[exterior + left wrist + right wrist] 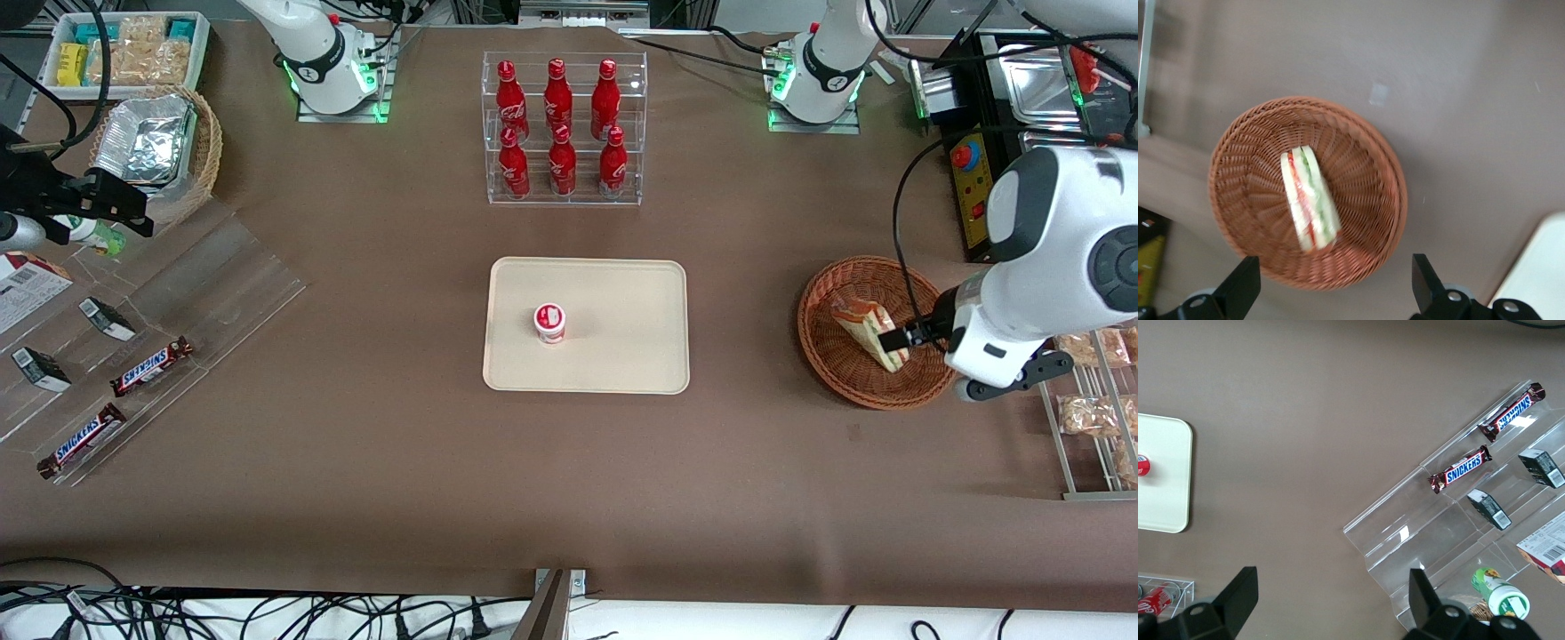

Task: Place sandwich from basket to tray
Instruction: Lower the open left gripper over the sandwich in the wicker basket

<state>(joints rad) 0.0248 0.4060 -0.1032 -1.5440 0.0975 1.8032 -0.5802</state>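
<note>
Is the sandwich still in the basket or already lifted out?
In the basket. The sandwich lies on the woven floor of the basket; the pincer is open above it, fingers apart and not touching.

- The gripper (900, 339) hangs above the basket (822, 342), fingers (1241, 287) spread wide, with nothing between them and the sandwich (1310, 199).
- Bare tabletop lies between the basket and the tray (622, 356).
- A small cup (549, 323) stands on the tray, toward the parked arm's end; the rest of the tray is bare.
- A wire rack (1098, 418) of bagged snacks stands just beside the basket, at the working arm's end.
- The bottle rack (564, 129) stands well apart, farther from the front camera than the tray.
</note>
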